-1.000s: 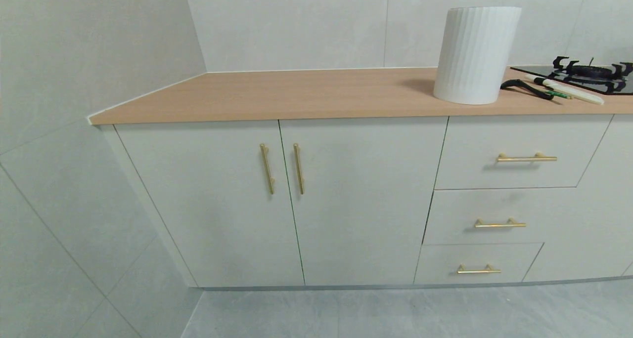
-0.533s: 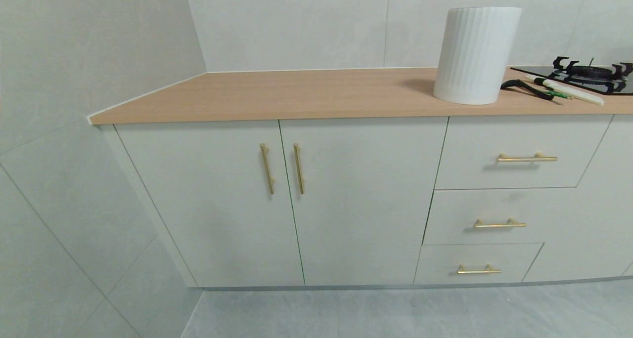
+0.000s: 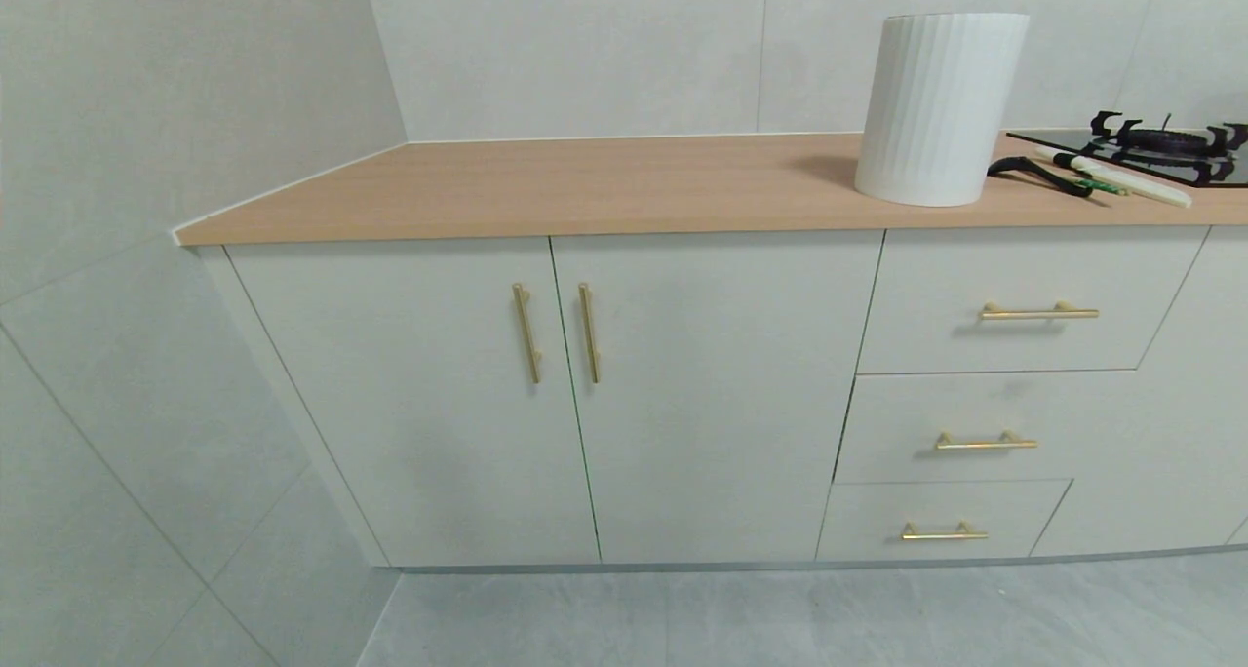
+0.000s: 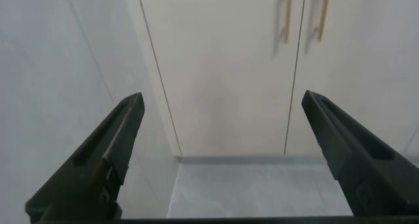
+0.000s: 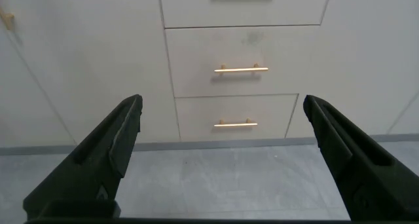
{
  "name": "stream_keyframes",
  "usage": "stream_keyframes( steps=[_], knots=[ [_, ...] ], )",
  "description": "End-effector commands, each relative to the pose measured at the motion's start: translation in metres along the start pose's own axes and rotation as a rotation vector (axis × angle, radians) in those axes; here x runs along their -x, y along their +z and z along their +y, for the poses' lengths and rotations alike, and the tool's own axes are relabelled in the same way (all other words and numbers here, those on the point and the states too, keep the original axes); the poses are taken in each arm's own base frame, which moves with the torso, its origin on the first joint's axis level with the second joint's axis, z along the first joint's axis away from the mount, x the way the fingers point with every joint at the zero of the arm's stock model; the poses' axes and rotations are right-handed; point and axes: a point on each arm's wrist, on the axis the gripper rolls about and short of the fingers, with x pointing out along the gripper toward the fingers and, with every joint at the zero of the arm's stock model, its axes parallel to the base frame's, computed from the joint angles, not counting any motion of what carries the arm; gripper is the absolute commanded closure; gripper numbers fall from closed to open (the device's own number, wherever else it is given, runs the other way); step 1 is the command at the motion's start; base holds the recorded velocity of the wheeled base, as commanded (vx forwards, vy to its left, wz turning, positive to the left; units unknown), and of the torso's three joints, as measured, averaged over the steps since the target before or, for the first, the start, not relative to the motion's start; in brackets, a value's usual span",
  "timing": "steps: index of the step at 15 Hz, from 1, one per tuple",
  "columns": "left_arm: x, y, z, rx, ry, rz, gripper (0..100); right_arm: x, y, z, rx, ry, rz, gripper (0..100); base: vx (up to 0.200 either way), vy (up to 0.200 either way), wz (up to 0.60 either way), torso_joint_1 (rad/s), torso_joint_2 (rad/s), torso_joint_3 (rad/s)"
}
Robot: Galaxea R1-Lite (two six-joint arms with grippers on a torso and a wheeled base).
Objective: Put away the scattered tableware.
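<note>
Left gripper (image 4: 222, 103) is spread wide: two dark fingers (image 4: 111, 152) far apart, nothing between them, touching nothing. It hangs low in front of the cabinet doors (image 4: 222, 67), with grey floor (image 4: 249, 185) beneath. Right gripper (image 5: 222, 103) is the same: two fingers (image 5: 108, 152) fully open and empty, low in front of the drawers (image 5: 242, 54).

Up on the wooden countertop (image 3: 585, 184), the tableware lies at the right end. A black-handled utensil (image 3: 1038, 173) sits just beside the foot of one tall white ribbed container (image 3: 941, 106). A white-handled utensil (image 3: 1121, 179) lies just past it, at the near edge of the gas hob (image 3: 1170, 142). Between the two there is a sliver of green (image 3: 1102, 186); it may be a third piece or part of the white one, too small to tell.

Counting below the top: two cabinet doors, with two upright gold handles (image 3: 527, 333) side by side at the seam. To the right, three drawers are stacked, each with one horizontal gold bar (image 3: 1038, 311), three bars in all.
</note>
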Motion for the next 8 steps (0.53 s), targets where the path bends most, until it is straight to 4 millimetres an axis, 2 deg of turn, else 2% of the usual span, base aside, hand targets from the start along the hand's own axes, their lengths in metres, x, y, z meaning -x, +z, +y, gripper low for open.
stream_keyframes(
  steps=[1, 3, 4, 8],
  knots=[
    [-0.0020, -0.0077, -0.0012, 0.003, -0.016, 0.023, 0, -0.0004, -0.0011, 0.0001, -0.001, 0.001, 0.009, 0, 0.000, 0.000, 0.00, 0.000, 0.00, 0.000],
    [-0.0019, -0.0079, -0.0022, 0.011, -0.061, 0.022, 0, -0.0004, -0.0011, 0.0002, -0.001, 0.007, 0.009, 0, 0.000, 0.000, 0.00, 0.000, 0.00, 0.000],
    [-0.0017, -0.0098, -0.0041, 0.033, -0.137, 0.037, 0, -0.0004, -0.0014, 0.0003, -0.005, 0.011, 0.007, 0, 0.000, 0.000, 0.00, 0.000, 0.00, 0.000],
    [-0.0015, -0.0119, -0.0046, 0.054, -0.156, 0.059, 0, -0.0004, -0.0014, 0.0003, -0.004, 0.012, 0.007, 0, 0.000, 0.000, 0.00, 0.000, 0.00, 0.000]
  ],
)
